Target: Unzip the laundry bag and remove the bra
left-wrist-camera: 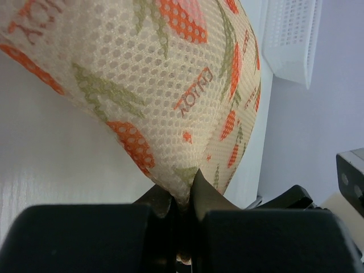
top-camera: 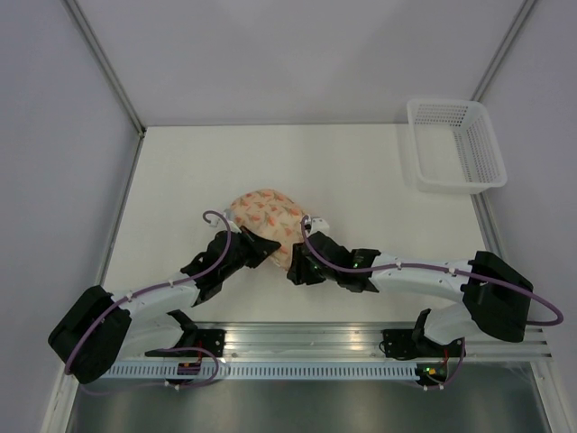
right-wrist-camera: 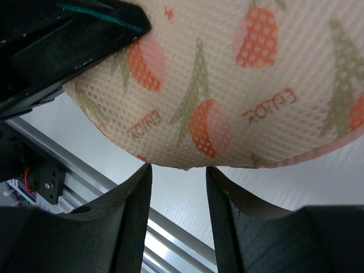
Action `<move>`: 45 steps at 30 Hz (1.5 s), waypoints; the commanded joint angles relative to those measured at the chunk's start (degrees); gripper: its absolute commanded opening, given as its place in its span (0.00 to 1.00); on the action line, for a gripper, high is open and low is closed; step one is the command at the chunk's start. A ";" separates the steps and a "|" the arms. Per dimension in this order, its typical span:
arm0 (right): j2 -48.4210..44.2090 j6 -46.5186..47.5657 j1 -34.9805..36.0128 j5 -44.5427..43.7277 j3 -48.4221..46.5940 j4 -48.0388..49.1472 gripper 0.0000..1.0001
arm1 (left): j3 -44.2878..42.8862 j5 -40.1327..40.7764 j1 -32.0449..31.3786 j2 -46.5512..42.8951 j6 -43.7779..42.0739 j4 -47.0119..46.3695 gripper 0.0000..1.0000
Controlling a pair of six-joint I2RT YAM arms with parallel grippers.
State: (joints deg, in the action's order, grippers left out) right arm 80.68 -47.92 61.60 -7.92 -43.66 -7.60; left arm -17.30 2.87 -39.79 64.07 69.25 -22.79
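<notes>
The laundry bag (top-camera: 264, 219) is a domed peach-cream case with orange-red print, lying in the middle of the table. My left gripper (top-camera: 260, 247) is at its near left edge and is shut on a pinch of the bag's fabric (left-wrist-camera: 170, 85), its jaws (left-wrist-camera: 185, 190) closed tight on it. My right gripper (top-camera: 298, 264) is at the bag's near right edge. Its jaws (right-wrist-camera: 177, 179) are open, and the bag (right-wrist-camera: 239, 85) hangs just above the fingertips with nothing between them. The bra is hidden. I cannot see the zipper pull.
A white plastic mesh basket (top-camera: 455, 144) stands at the far right corner of the table; it also shows in the left wrist view (left-wrist-camera: 290, 40). The metal rail (top-camera: 306, 338) with the arm bases runs along the near edge. Grey walls enclose the table.
</notes>
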 commanded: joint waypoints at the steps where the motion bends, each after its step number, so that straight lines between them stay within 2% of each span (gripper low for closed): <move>1: -1.32 -0.68 1.59 -1.13 -1.25 1.00 0.49 | -2.03 -0.85 -0.46 -0.53 6.06 -3.85 0.02; 5: -1.14 -1.21 2.64 -1.74 -1.08 0.83 0.51 | -3.09 -0.94 -0.46 -0.09 9.76 -1.21 0.02; 17: -5.35 -0.33 4.14 -16.86 -1.25 -3.48 0.49 | -3.18 -1.47 -0.46 -0.27 10.82 2.57 0.02; 23: -7.12 0.55 4.31 -18.09 -0.03 -2.25 0.36 | -3.09 -1.73 -0.46 0.26 11.25 2.66 0.02; 26: -7.56 0.46 4.31 -17.31 1.20 -0.67 0.21 | -3.35 -2.17 -0.55 0.88 11.34 2.22 0.02; 27: -7.65 0.37 4.31 -17.13 1.38 -0.06 0.10 | -3.53 -2.17 -0.55 1.23 11.34 2.31 0.02; 29: -7.82 0.28 4.31 -16.95 1.65 -0.05 0.00 | -3.71 -2.43 -0.55 1.40 11.43 2.22 0.02; 34: -8.53 0.28 4.23 -18.00 1.48 -3.03 0.00 | -3.53 -2.61 -0.55 1.14 10.29 2.13 0.02; 36: -8.53 0.02 4.31 -19.05 1.03 -7.24 0.00 | -3.62 -2.61 -0.55 0.70 8.19 1.61 0.02; 41: -9.05 -1.03 4.23 -21.52 0.42 -16.29 0.00 | -5.02 -7.44 0.06 0.17 0.89 -0.06 0.02; 45: -9.14 -2.09 4.31 -23.36 0.50 -21.14 0.00 | -4.94 -14.27 2.34 0.96 -3.50 -4.01 0.02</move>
State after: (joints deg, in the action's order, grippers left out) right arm 72.66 -48.75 65.91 -26.41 -42.24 -20.97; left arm -19.92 -3.86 -38.92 65.58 71.77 -20.47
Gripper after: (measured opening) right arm 0.010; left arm 0.067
